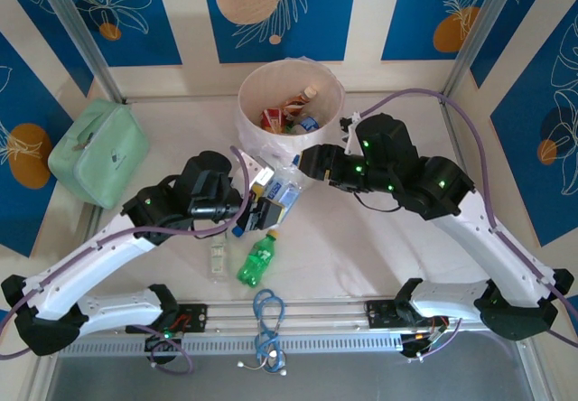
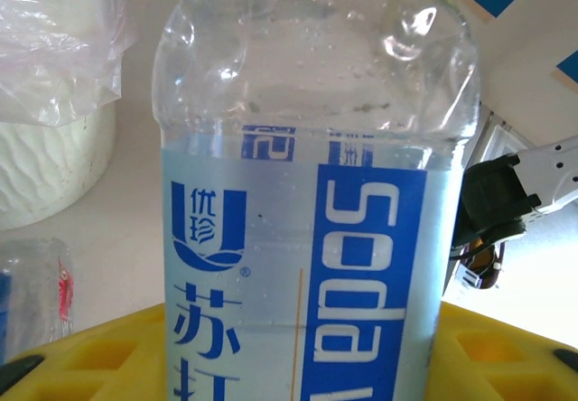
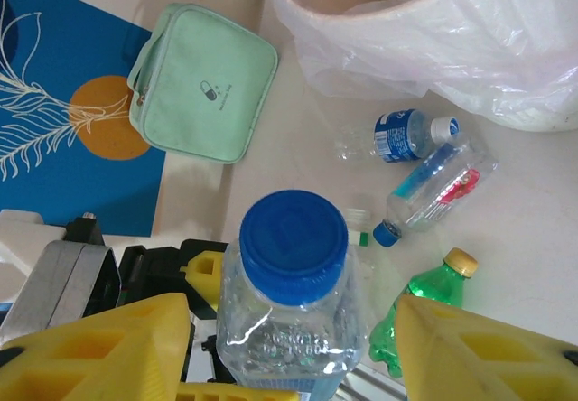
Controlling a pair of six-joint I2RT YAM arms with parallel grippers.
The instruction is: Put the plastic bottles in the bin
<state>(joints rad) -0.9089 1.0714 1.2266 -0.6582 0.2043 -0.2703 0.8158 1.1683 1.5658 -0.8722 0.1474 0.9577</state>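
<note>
Now | bottle [image 2: 316,238]: clear, blue cap, blue-white soda label

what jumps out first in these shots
A clear soda bottle with a blue label is held mid-table by the left gripper, while the right gripper, jaws open, flanks its blue cap. Behind stands the bin, already holding bottles; a green bottle lies near the front edge.

blue wall panels [image 1: 135,4] with white leaves and orange circles, white tabletop [image 1: 361,256], metal corner posts [image 1: 77,32]
</note>
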